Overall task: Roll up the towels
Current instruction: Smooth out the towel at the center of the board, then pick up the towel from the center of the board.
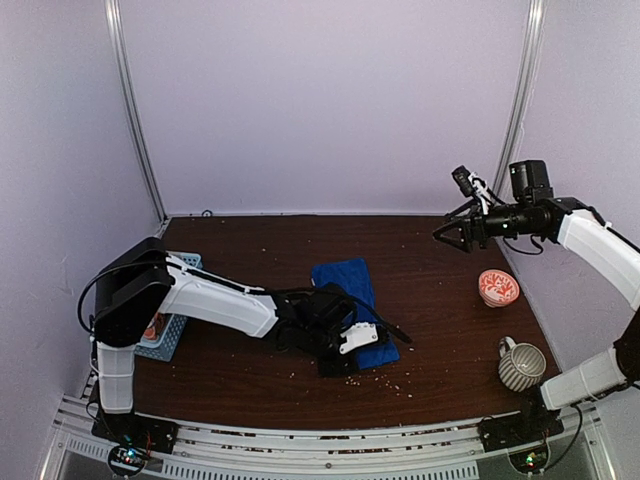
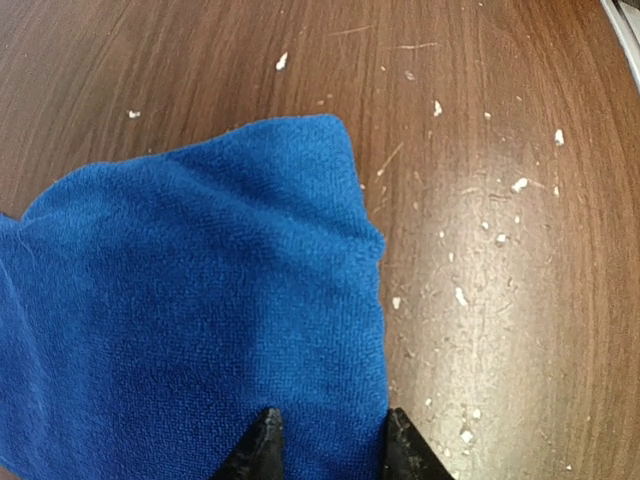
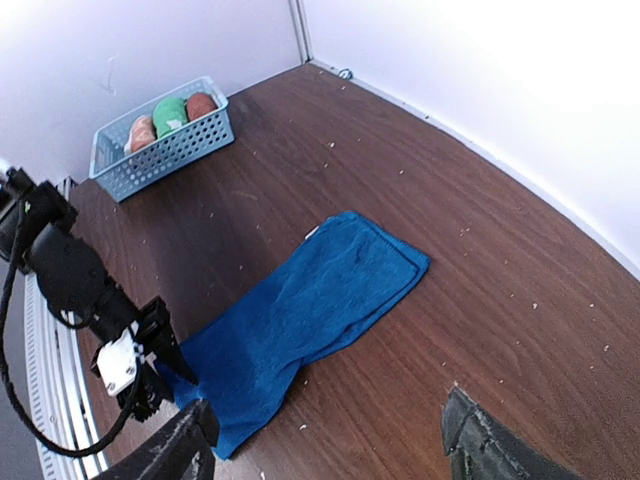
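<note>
A royal blue towel (image 1: 343, 287) lies flat on the dark wooden table as a long folded strip, running away from the arms. My left gripper (image 1: 375, 345) is low at its near end. In the left wrist view the blue towel (image 2: 190, 300) fills the left side, and the left gripper (image 2: 330, 445) is closing, its two black fingertips (image 2: 262, 445) apart over the towel's right edge. My right gripper (image 1: 450, 235) hangs high at the right, open and holding nothing. It looks down on the blue towel (image 3: 310, 300) and the left gripper (image 3: 165, 355).
A light blue basket (image 3: 165, 140) at the far left holds rolled orange, green and dark red towels; the left arm partly hides the basket (image 1: 180, 335). An orange-and-white bowl (image 1: 498, 287) and a striped mug (image 1: 522, 365) stand at the right. White crumbs dot the table.
</note>
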